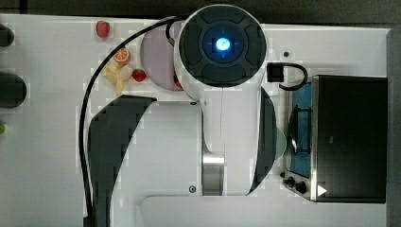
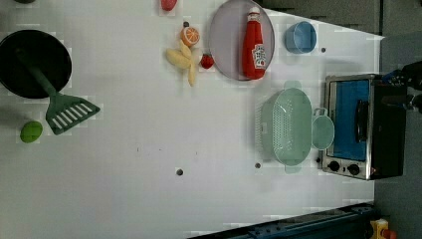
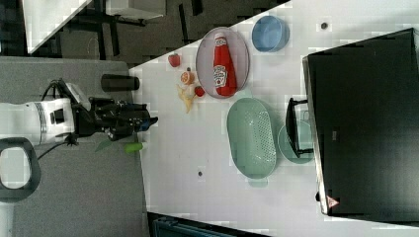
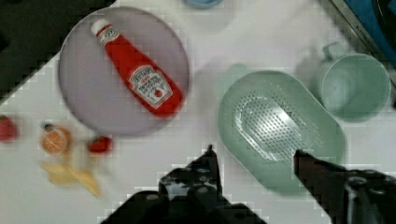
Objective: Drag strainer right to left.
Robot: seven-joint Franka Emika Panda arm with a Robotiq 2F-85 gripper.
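Surface: white table (image 2: 149,149), dark floor past its edges; a few small dark holes dot the top.
Strainer (image 2: 287,126): pale green, oval, dotted bottom, sits upright on table near the edge carrying the oven; in left view toward the right side, just below the plate. Nothing inside. Also seen in right view (image 3: 252,137) and wrist view (image 4: 280,126).
Mug (image 2: 322,131): pale green, round, handle, wedged between strainer and oven, touching or almost touching strainer rim.
Oven (image 2: 363,127): small toaster oven, blue glass door, black handle, knobs at one end; at table edge on left view's right.
Plate (image 2: 226,40): grey-lilac, round, near table's far edge at left view's top; ketchup bottle (image 2: 253,44) lies flat on it.
Bowl (image 2: 300,37): blue, beside plate, toward corner by oven.
Fruit: orange slice (image 2: 189,36), strawberry (image 2: 207,61), pale banana pieces (image 2: 181,59) clustered just beside plate; another strawberry (image 2: 168,4) at table edge.
Pan (image 2: 32,62): black, at left view's left edge; green spatula (image 2: 62,107) leans out of it; lime (image 2: 31,131) nearby.
Gripper (image 4: 254,158): black fingers spread apart, holding nothing, hanging above table well clear of strainer; in right view (image 3: 150,120) off past the table's left edge, pointing toward table.
Arm: white, seen from above in top view, covering mid-table.
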